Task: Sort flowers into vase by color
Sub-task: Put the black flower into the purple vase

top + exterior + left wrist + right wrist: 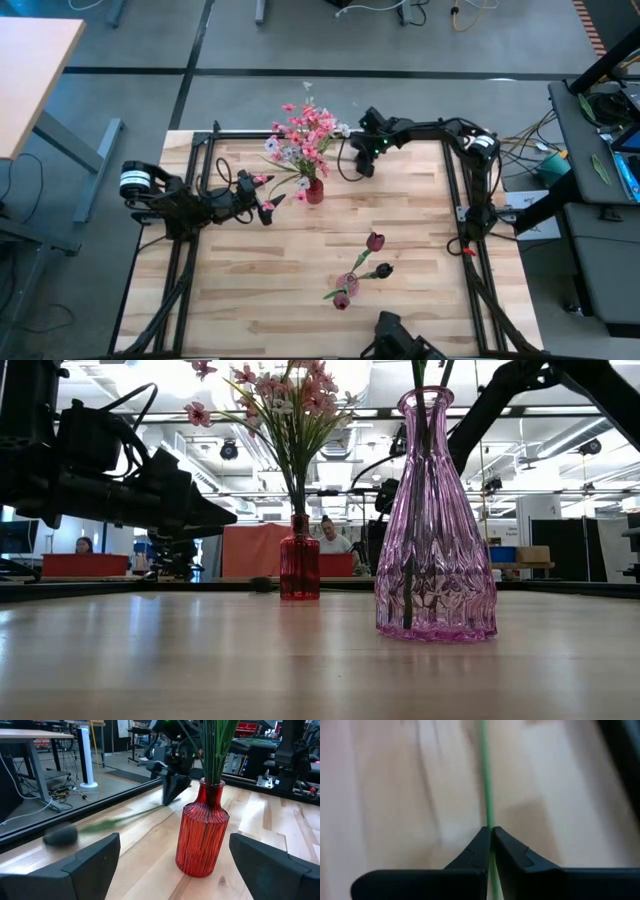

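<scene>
The green stem of a flower is pinched between the fingertips of the right gripper, which are pressed together on it; the stem runs straight out past the tips over the bare wood. In the left wrist view a stem lies low across the table with a dark bud at its end, reaching from the right gripper out to the left of the red vase. That vase already holds a bunch of pink flowers and stands between the two grippers. The step in hand looks like carrying one dark flower toward a vase. Other dark buds stand in the pink vase, well apart from the right gripper on the near side of the table, but the next move is likely just to open the fingers and leave the flower lying on the table beside the red vase. The left gripper waits just beside the red vase, fingers spread wide.
</scene>
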You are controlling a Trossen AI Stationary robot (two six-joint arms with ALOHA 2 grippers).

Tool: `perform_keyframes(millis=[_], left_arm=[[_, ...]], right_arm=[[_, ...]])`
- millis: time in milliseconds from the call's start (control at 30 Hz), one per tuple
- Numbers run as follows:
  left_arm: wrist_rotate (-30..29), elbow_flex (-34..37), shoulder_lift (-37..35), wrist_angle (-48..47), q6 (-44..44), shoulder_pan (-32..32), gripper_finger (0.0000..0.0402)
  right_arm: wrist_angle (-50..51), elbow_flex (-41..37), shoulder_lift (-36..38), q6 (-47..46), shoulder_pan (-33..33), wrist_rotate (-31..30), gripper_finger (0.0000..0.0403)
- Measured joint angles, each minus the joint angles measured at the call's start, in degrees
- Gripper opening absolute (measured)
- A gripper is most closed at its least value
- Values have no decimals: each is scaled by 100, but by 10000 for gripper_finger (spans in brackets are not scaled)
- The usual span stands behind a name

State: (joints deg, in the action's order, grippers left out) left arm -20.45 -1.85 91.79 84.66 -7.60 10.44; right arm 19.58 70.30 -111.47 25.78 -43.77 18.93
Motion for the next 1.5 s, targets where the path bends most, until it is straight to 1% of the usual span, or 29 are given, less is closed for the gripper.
perform_keyframes(millis=[167, 267, 400, 600, 700, 767, 833, 900, 1100, 1233, 1300, 1367, 1500], left_arm=[[-4, 0, 0, 4, -2, 0, 358], [-9, 0, -2, 19, -16, 0, 358], [-13, 0, -2, 148, -46, 0, 358], [24, 1, -7, 235, -159, 0, 358], [328, 5, -7, 234, -301, -10, 358], [508, -2, -7, 232, -372, -55, 358], [656, -24, -7, 214, -399, -144, 358], [761, -61, -7, 106, -483, -285, 358], [754, -398, -7, -716, -875, -758, 358], [756, -552, -7, -1082, -1003, -986, 358], [754, -562, -7, -1132, -1094, -1076, 358], [752, -562, -7, -1161, -1215, -1164, 356], [748, -562, -7, -1161, -1435, -1397, 350]], right_arm=[[947, -32, 467, -288, 0, -47, 13], [1695, -34, 775, -589, 11, -59, 13], [2462, -258, 1063, -997, 130, -89, 13], [2698, -1163, 1595, -1746, 497, -115, 13], [2678, -1675, 2015, -2152, 729, -117, 13], [2752, -1901, 2257, -2232, 867, -260, 13], [2750, -1996, 2500, -2185, 906, -430, 13], [2798, -2032, 2739, -2205, 901, -444, 13], [3283, -2019, 3290, -2346, 901, -443, 13], [3242, -2031, 3478, -2575, 901, -452, 14], [3183, -2043, 3500, -2706, 903, -454, 23], [3046, -2054, 3501, -2846, 903, -456, 44], [2613, -2065, 3408, -2934, 906, -503, 108]])
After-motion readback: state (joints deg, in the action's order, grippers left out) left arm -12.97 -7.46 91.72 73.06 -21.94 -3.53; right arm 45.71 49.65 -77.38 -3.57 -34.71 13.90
